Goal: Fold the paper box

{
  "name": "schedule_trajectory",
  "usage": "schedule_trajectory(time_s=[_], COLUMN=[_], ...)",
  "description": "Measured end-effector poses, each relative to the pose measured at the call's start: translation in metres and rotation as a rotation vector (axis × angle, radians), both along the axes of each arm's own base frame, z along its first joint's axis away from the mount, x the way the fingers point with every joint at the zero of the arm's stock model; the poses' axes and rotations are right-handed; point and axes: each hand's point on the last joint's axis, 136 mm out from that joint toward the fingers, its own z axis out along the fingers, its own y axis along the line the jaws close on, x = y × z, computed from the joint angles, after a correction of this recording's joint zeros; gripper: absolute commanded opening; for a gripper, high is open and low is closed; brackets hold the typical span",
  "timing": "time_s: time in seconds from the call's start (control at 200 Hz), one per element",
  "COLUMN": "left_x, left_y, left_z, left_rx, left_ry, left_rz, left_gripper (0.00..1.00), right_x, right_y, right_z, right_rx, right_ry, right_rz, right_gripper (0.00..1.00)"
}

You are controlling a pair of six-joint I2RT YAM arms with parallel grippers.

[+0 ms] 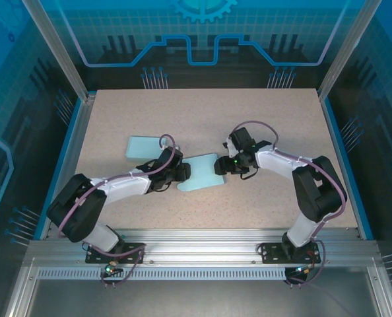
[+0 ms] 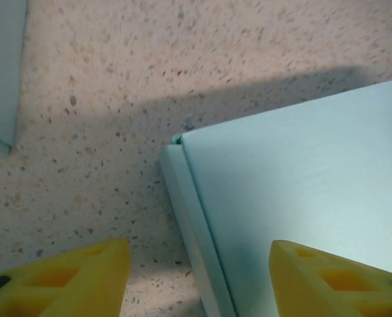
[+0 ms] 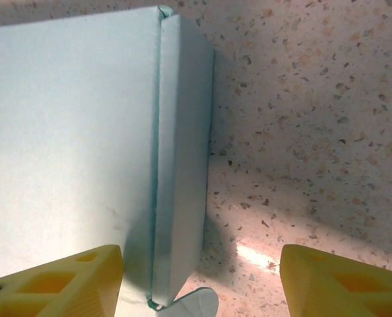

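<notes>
**Operator:** Where's the paper box?

**Spotter:** Your paper box lies flat about midway between the worktop's left and right edges, a little nearer the near edge than the far one. Your two arms meet it from either side.

**Operator:** And the fingers?

**Spotter:** Your left fingers are spread wide, and the box's left edge runs up between them. One finger is over bare worktop and the other over the box (I cannot tell whether it touches). Your right fingers are spread too, and between them lies the narrow flap folded along the box's right edge. Neither pair pinches anything.

**Operator:** Anything else out there?

**Spotter:** A second box of the same pale blue lies beyond your left arm, towards the left edge.
</notes>
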Motion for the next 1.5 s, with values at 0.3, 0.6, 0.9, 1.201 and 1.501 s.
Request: schedule_trajectory(time_s=[0.3,0.6,0.9,1.201,1.501], left_x=[0.011,0.018,0.026,0.03,0.03], left_y=[0.007,0.002,0.004,0.007,0.009], left_z=[-0.006,-0.008,-0.008,-0.009,-0.008], left_rx=[-0.123,-0.327,-0.466,-0.527,-0.535], left_ry=[0.051,0.073,0.083,0.088,0.087], left_rz=[0.048,0.083,0.111,0.113,0.114], left_gripper=[0.36,0.19,0.08,0.06,0.2], right_x=[-0.004,-0.009,-0.001,0.014,0.023], right_y=[-0.002,0.019,0.033,0.038,0.045], right_z=[0.001,-0.009,-0.01,0.001,0.012], right_rx=[0.165,0.342,0.437,0.521,0.607], right_ry=[0.044,0.1,0.11,0.071,0.06], right_rz=[-0.057,-0.075,-0.086,-0.087,-0.083], right_gripper=[0.69,0.7,0.72,0.68,0.43])
